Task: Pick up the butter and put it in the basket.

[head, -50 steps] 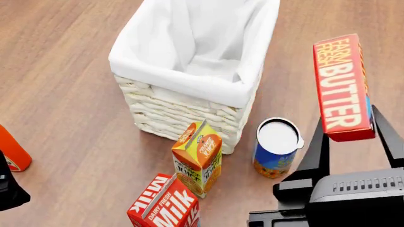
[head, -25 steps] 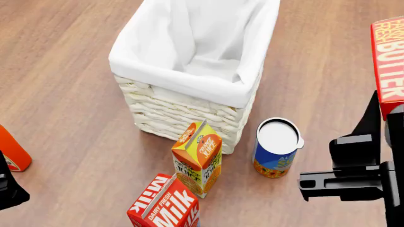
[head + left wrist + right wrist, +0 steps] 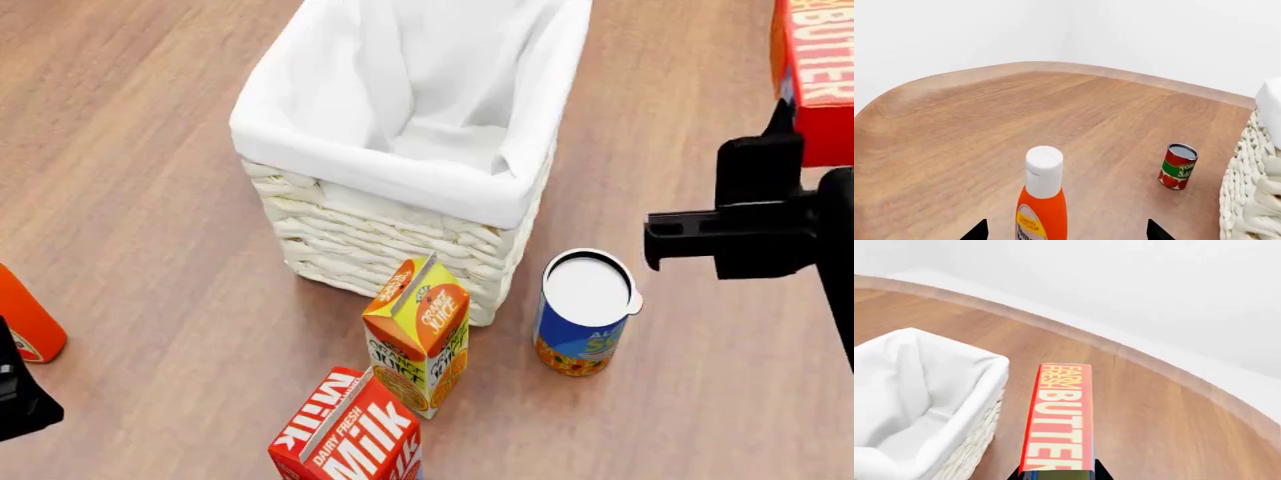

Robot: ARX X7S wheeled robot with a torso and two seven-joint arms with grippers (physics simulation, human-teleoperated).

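- Butter (image 3: 1057, 417) clenched at its near end by right hand (image 3: 1057, 476), seen from right wrist; only dark finger tips visible at either side of box there.
- In head view, butter (image 3: 814, 75) held aloft at far right, cut by frame edge, above right hand (image 3: 787, 150) and its black arm; hand itself mostly hidden there.
- Carried in the air, off the table (image 3: 147, 200), to the right of the basket (image 3: 400, 170) and apart from it, not over its opening.
- Long axis running away from hand, free end pointing outward toward far table edge in wrist view; printed face turned to the camera.
- Slim red rectangular box, "FARM FRESH" in yellow, "BUTTER" in pale lettering along its length; orange side edge showing in head view.
- Basket (image 3: 927, 405) white wicker with white cloth liner, beside butter in right wrist view.
- Left hand (image 3: 1064, 232) shown only as two dark tips set wide apart, unclenched, grasping nothing, orange bottle (image 3: 1043, 200) standing between them.
- Tomato can (image 3: 1178, 166) upright farther off, near basket wall.
- Juice carton (image 3: 419, 332), milk carton (image 3: 350, 432) and blue can (image 3: 585, 312) standing in front of basket.
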